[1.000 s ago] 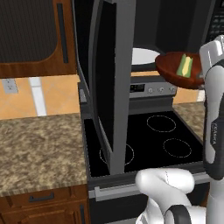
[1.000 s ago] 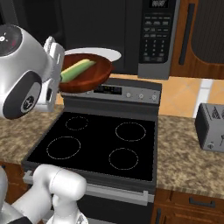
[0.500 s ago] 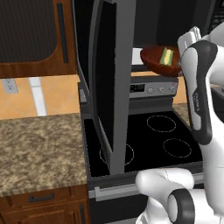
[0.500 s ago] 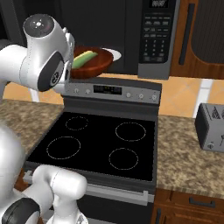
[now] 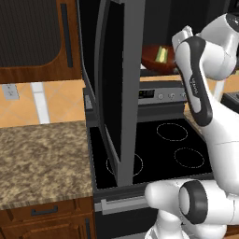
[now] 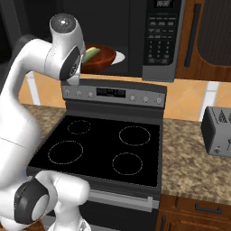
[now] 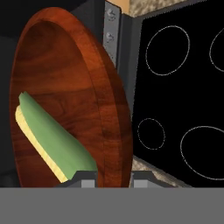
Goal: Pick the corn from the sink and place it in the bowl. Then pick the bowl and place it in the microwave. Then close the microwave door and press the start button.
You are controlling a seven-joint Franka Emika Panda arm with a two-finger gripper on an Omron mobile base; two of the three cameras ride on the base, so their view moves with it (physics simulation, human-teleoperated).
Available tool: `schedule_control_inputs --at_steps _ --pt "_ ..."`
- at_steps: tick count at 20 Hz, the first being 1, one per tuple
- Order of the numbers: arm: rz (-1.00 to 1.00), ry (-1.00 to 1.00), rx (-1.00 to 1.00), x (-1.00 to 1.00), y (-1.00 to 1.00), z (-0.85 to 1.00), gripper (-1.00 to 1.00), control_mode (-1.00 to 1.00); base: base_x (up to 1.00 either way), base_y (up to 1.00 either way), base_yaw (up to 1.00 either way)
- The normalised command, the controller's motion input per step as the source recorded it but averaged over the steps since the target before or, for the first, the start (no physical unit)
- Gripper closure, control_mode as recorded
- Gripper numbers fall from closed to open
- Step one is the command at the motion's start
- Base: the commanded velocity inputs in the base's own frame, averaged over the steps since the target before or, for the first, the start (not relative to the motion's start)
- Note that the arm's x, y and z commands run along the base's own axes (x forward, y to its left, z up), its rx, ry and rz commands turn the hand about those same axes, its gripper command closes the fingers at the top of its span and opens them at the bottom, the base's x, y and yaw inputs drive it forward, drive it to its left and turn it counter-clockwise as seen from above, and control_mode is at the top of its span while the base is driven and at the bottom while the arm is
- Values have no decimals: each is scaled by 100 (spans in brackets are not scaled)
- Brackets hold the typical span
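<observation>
I have the corn (image 7: 54,140) lying in the bowl (image 7: 74,87), my tool (image 7: 113,177) clamped on its rim at the microwave (image 6: 135,36) opening, so setting it down, closing the microwave door (image 5: 114,88) and pressing start remain.

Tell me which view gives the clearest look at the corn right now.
The hand view: the corn lies large inside the bowl, green husk over a yellow edge. The right base view shows it small, as a green tip past the arm at the microwave opening. The left base view shows a yellowish sliver in the bowl.
</observation>
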Motion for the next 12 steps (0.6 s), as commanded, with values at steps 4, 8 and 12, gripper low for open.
schedule_control_inputs --at_steps 4,8,12 --pt "8 0 0 88 13 0 100 -100 0 0 0" --pt "6 2 0 80 15 0 100 -100 0 0 0" --pt "8 4 0 65 3 0 100 -100 0 0 0"
